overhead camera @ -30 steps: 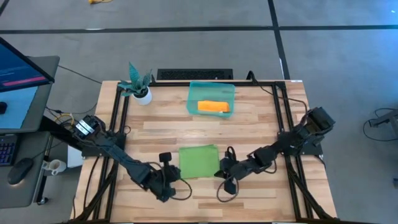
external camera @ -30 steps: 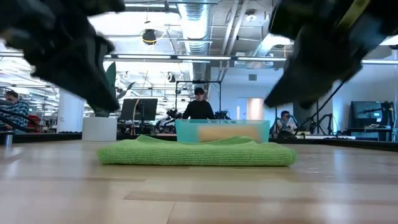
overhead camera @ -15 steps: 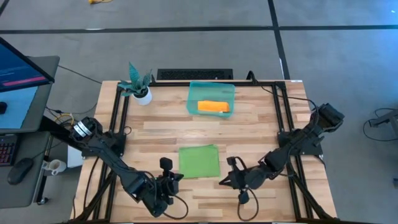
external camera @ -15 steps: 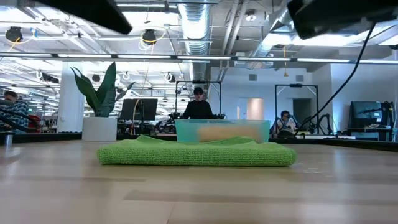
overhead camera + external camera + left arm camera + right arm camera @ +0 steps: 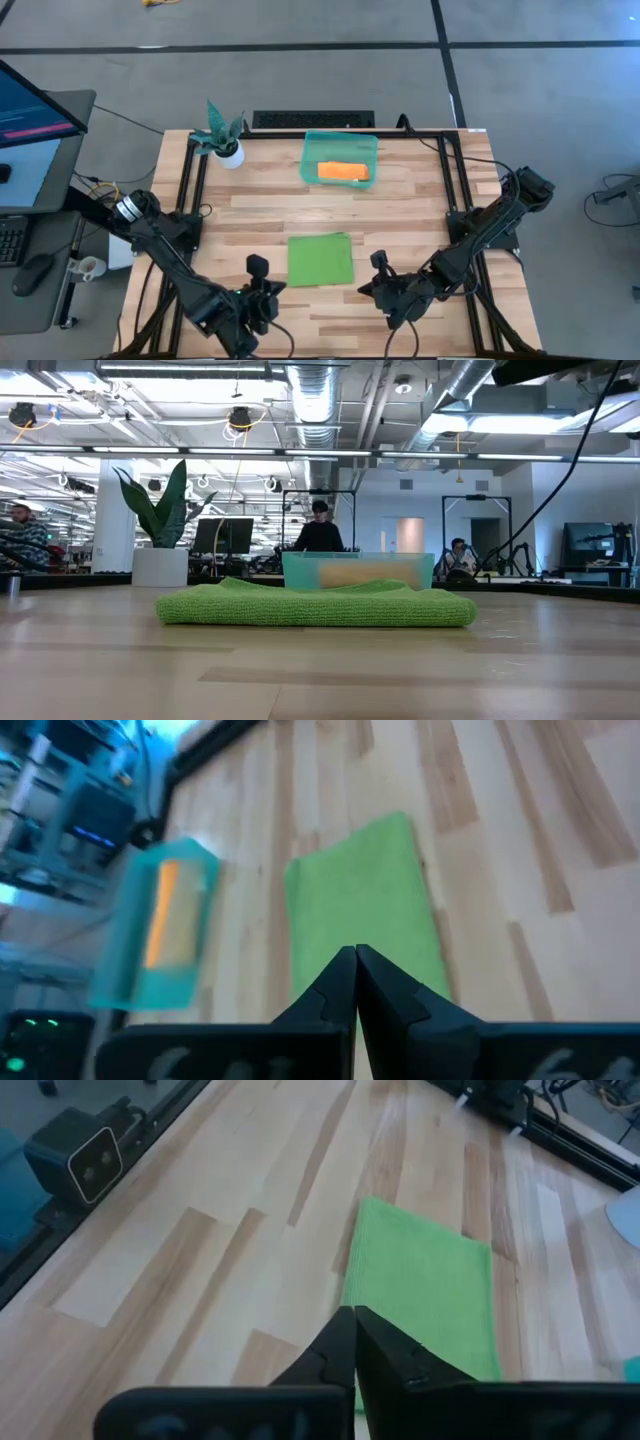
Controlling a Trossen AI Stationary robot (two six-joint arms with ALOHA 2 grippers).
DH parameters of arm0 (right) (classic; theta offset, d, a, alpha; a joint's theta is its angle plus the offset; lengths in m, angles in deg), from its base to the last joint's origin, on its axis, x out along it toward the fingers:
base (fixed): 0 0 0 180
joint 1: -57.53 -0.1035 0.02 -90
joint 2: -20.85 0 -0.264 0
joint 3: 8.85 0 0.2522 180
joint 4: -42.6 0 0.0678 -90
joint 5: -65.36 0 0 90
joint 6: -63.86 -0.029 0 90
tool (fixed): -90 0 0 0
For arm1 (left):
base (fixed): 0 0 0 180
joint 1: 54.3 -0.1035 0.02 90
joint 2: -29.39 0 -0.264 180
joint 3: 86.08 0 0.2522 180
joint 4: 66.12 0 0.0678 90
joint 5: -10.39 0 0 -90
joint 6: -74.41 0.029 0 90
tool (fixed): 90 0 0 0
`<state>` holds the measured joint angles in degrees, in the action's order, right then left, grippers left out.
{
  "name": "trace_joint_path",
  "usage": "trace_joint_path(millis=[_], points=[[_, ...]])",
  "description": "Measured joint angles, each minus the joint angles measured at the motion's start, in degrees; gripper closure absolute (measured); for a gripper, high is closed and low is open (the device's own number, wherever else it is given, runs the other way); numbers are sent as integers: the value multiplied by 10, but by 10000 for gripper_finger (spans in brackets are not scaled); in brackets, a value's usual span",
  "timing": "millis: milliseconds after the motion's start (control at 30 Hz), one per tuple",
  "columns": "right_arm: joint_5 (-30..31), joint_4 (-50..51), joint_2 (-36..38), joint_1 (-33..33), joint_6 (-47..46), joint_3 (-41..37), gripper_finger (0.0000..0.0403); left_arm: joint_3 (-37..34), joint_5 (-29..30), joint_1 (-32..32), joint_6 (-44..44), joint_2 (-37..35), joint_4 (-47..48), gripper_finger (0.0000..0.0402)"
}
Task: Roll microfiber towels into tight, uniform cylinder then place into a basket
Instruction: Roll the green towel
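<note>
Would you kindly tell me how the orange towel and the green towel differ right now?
The orange towel lies inside the basket; the green towel lies on the bare table. The orange one shows as a narrow strip, the green one as a broader flat folded square. The green one is nearer the arms. Neither is held.

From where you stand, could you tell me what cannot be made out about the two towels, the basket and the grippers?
- Orange microfiber towel: low view, blurred behind the translucent teal plastic basket; rolled or flat is unclear.
- Flat bright green microfiber towel: low view shows one edge only; the layers cannot be counted.
- Left gripper and right gripper: absent from the low view; small in the high view.
</note>
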<state>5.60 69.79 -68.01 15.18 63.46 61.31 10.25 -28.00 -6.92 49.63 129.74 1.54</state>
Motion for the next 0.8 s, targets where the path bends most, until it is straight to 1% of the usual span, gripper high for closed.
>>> trace_joint_path(millis=[100, 200, 267, 367, 500, 633, 733, 800], points=[[-1, 1, 0, 0, 0, 0, 363, -10, -38, 0, -23, 0, -2, 401], [-2, 1, 0, 0, -8, 0, 348, -17, -90, -8, -41, 0, -3, 401], [-2, 2, 0, 2, -22, 0, 334, -20, -117, -14, -51, 0, -3, 401], [-4, 3, 0, 5, -40, 0, 306, -26, -139, -23, -64, 0, -4, 387], [-4, 3, 0, 6, -41, 0, 258, -50, -155, -33, -84, 0, -9, 344], [-4, 3, 0, 5, -41, 0, 211, -84, -155, -46, -129, 0, -9, 282], [-14, 3, -1, 9, -42, 0, 185, -103, -157, -55, -149, 0, -11, 239], [-30, 2, -5, 16, -42, 1, 174, -110, -165, -61, -164, 0, -11, 218]])
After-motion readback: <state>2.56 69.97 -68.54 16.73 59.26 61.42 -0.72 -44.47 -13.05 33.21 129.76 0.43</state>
